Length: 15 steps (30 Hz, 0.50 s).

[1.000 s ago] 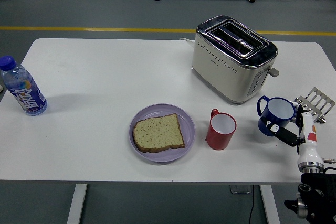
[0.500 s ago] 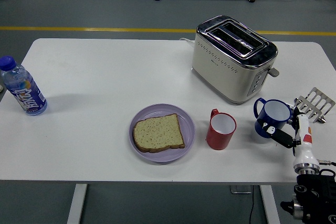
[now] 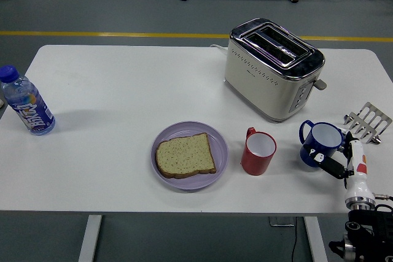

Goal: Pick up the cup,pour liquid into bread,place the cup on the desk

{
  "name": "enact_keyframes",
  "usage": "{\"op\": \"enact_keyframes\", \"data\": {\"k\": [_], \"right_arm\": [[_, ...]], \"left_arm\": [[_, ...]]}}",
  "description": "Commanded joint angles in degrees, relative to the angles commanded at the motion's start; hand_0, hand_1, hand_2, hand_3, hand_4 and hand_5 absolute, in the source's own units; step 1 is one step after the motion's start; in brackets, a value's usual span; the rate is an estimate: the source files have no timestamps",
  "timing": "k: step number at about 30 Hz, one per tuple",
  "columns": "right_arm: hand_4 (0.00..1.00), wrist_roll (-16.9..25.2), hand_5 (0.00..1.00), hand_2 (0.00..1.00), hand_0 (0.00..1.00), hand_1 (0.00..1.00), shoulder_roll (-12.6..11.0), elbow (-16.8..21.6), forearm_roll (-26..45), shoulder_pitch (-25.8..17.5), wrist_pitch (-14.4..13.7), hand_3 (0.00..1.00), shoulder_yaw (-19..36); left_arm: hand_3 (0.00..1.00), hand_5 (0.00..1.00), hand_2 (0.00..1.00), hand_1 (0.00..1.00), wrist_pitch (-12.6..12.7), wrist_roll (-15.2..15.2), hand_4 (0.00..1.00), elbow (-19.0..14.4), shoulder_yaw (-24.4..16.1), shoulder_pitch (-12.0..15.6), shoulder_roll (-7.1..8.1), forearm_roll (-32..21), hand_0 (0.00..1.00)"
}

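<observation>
A blue cup [image 3: 319, 144] stands near the table's right front edge, its handle pointing back left. My right hand [image 3: 334, 165] comes in from the lower right corner; its fingers [image 3: 326, 161] lie around the cup's near right side. A slice of bread [image 3: 184, 155] lies on a purple plate [image 3: 219, 137] at the front middle. A red cup [image 3: 258, 152] stands upright between the plate and the blue cup. The left arm is out of view.
A cream toaster [image 3: 270, 69] stands behind the cups. A metal rack [image 3: 367, 121] lies at the right edge behind my hand. A blue water bottle [image 3: 27, 104] stands at the far left. The white table [image 3: 123, 90] spreads between them.
The blue cup shifted slightly left with my right hand, then came down a little, nearer the front edge. Nothing else moved.
</observation>
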Motion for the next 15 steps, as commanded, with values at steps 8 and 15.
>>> {"op": "enact_keyframes", "data": {"k": [8, 15], "right_arm": [[0.719, 0.2, 0.003, 0.443, 0.398, 0.315, 0.1, -1.2, 0.7, 0.5, 0.1, 0.453, -1.9], [0.715, 0.3, 0.008, 0.442, 0.399, 0.315, 0.3, -2.1, 1.0, 1.2, 0.2, 0.453, -2.9]], "left_arm": [[0.542, 0.998, 0.690, 0.680, 0.0, 0.1, 0.252, 0.0, -0.2, 0.2, 0.00, 0.5, 0.680], [0.542, 0.998, 0.689, 0.680, -0.1, 0.1, 0.252, 0.0, -0.1, 0.1, 0.03, 0.2, 0.680]]}}
